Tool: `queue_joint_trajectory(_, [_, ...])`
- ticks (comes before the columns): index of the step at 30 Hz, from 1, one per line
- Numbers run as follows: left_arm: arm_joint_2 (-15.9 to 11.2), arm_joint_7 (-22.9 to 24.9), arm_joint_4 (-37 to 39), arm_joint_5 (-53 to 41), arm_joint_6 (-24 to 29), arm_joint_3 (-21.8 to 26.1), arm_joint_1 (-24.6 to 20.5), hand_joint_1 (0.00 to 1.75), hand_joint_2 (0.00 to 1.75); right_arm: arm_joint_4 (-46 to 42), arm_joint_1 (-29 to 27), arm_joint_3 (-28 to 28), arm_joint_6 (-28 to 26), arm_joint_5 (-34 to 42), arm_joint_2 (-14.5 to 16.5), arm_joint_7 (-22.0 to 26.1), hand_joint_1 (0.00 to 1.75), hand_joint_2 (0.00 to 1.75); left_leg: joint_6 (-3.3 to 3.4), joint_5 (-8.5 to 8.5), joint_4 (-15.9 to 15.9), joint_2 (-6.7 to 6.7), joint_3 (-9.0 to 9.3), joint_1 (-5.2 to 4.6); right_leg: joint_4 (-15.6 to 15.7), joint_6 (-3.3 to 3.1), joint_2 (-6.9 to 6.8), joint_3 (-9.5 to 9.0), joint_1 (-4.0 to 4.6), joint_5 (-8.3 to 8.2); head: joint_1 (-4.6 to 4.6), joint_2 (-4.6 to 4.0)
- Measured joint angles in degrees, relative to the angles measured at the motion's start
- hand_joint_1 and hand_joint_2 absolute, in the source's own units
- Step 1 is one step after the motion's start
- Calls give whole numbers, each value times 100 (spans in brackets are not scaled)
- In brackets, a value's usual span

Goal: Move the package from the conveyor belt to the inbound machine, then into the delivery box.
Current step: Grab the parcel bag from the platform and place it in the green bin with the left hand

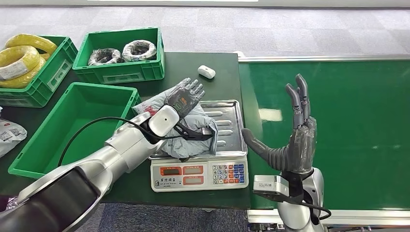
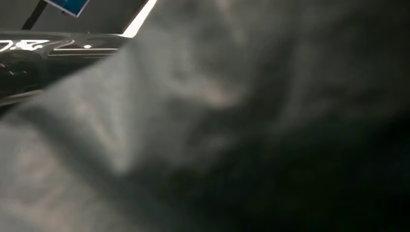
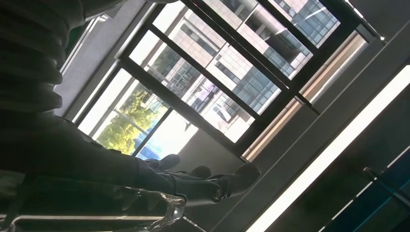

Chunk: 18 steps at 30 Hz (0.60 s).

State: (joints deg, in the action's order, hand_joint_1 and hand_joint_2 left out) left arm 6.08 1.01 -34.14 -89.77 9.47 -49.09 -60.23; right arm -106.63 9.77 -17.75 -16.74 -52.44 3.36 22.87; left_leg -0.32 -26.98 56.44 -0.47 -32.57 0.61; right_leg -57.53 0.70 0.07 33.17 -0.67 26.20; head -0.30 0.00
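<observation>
The package (image 1: pixel 193 133) — a grey, crumpled bag — lies on the steel tray of the scale (image 1: pixel 231 126), which stands at the front edge of the dark surface (image 1: pixel 212 89), just beside the belt (image 1: pixel 348 125). The left hand (image 1: pixel 183 99) is palm-down over the package, its fingers (image 1: pixel 196 88) stretched out flat toward the far side of the tray, not gripping the bag; whether they touch it at all cannot be told. The left wrist view is a close grey blur of the bag's wrapping (image 2: pixel 203 116).

The right hand (image 1: pixel 297 140) is raised over the near edge of the green belt, palm turned toward the scale, fingers (image 1: pixel 300 96) straight and pointing up, thumb stuck out sideways toward the tray — it holds nothing. In the right wrist view the dark fingers (image 3: pixel 212 183) reach out against a ceiling and large windows.

Left of the scale an empty green bin (image 1: pixel 72 125) sits on the surface, its corner touching the package's end. Behind it stand two more green bins: one (image 1: pixel 121 55) holds two dark coiled bundles, the other (image 1: pixel 34 70) holds yellow coils. A small white object (image 1: pixel 206 71) lies on the surface behind the scale. A white bag (image 1: pixel 9 135) shows at the left edge of the head view.
</observation>
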Motion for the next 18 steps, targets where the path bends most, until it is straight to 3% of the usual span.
queue_joint_trajectory(2, [36,-2,197,0,-4,-166,-76,17,175,-26,-55,0,-31,-5,-16,6,0,175,0,0,0,0,0,0,0,0,0,-1,0,0,0,0])
queue_joint_trajectory(5, [74,-10,400,0,-5,-327,-157,98,175,-49,-86,0,-49,-6,-34,6,0,175,0,0,0,0,2,0,0,0,0,-3,0,0,-1,0])
queue_joint_trajectory(6, [84,-14,443,0,-5,-361,-173,118,175,-56,-88,0,-53,-6,-37,6,0,175,0,0,0,0,3,0,0,0,0,-3,0,0,0,0])
queue_joint_trajectory(7, [92,-21,481,0,-7,-392,-184,128,175,-64,-90,0,-56,-8,-40,6,0,175,0,1,0,0,4,0,0,0,0,-4,0,0,-1,0])
queue_joint_trajectory(11, [113,-120,594,0,-65,-478,-228,147,175,-109,-118,0,-69,-37,-57,5,0,175,0,1,0,0,5,1,0,-1,0,-6,1,-1,-1,0])
queue_joint_trajectory(18, [116,-479,689,0,-305,-568,-391,148,175,-202,-171,0,-76,-127,-79,-93,0,175,0,1,0,1,4,0,0,-1,0,-5,1,-1,-1,0])
